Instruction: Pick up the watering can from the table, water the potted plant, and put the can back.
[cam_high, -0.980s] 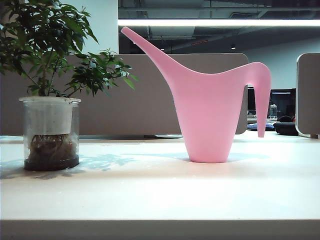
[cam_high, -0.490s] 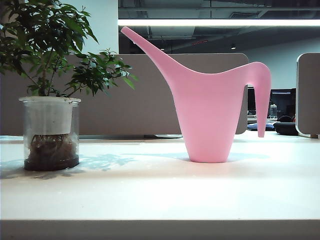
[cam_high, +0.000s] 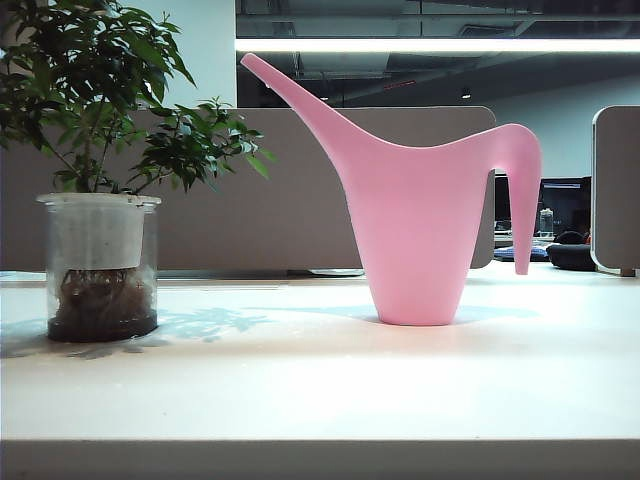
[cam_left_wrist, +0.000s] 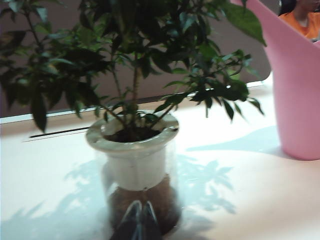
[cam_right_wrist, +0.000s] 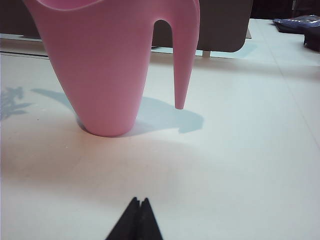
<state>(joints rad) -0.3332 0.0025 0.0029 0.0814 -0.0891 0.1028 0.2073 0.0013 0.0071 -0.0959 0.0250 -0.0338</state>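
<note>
On white glossy table (cam_high: 320, 390): tall pink plastic watering can (cam_high: 420, 210), bushy potted plant in clear jar (cam_high: 100, 265) beside. Left gripper (cam_left_wrist: 140, 220) and right gripper (cam_right_wrist: 138, 217) closed, empty, each short of its object.

Open-plan office. Evidence: grey-brown rounded fabric partition panels (cam_high: 300, 190) behind the wide white glossy counter (cam_high: 320, 380); long fluorescent ceiling strip light (cam_high: 440, 45) under exposed ceiling ducts; dark computer monitor (cam_high: 565, 205) at a rear desk.
</note>
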